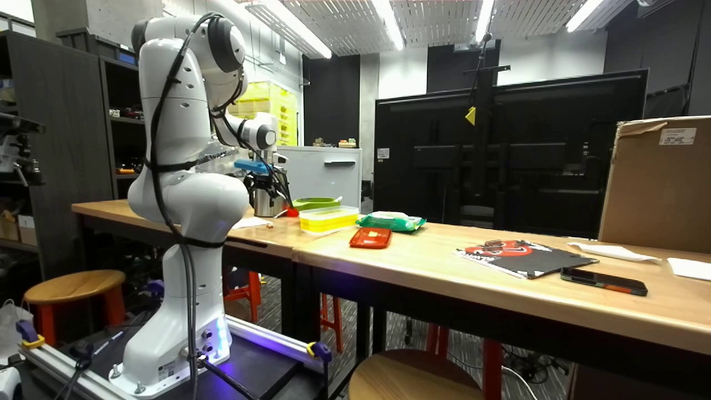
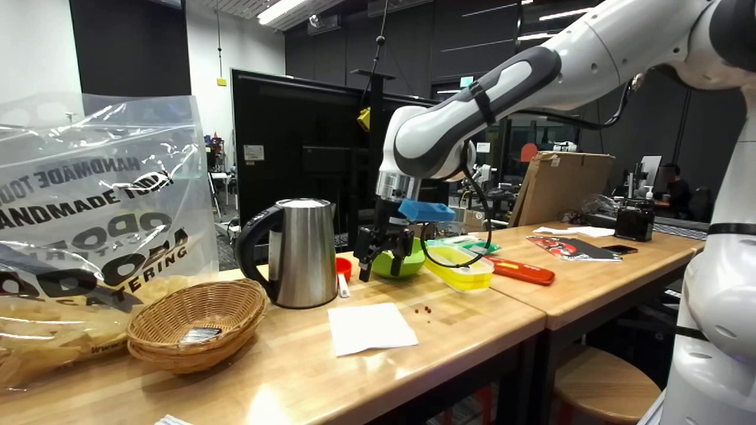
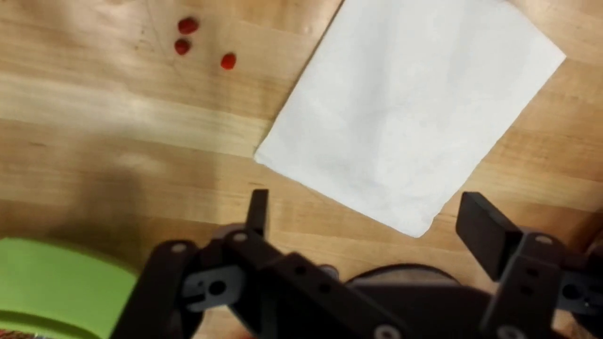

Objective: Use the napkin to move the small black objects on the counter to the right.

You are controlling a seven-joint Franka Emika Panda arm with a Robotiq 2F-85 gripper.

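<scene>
- Downward over the wooden counter [image 1: 427,250] bends the white robot arm [image 1: 208,197], in an exterior view; a large black panel [image 1: 533,125] stands behind.
- In an exterior view, the gripper [image 2: 381,268] points down near a steel kettle [image 2: 307,254] and green bowl [image 2: 418,262].
- In the wrist view, its fingers [image 3: 480,228] stand wide apart; the white napkin [image 3: 400,113] lies flat, small objects [image 3: 228,61] (three, all red) near its edge.

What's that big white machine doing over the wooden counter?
That's a robot arm, and its pincer hangs open above the counter, holding nothing. A white napkin lies flat on the wood, with three small red bits beside it, not touching it. The job is apparently to shift those bits to the right using the napkin, which has not yet been picked up.
</scene>
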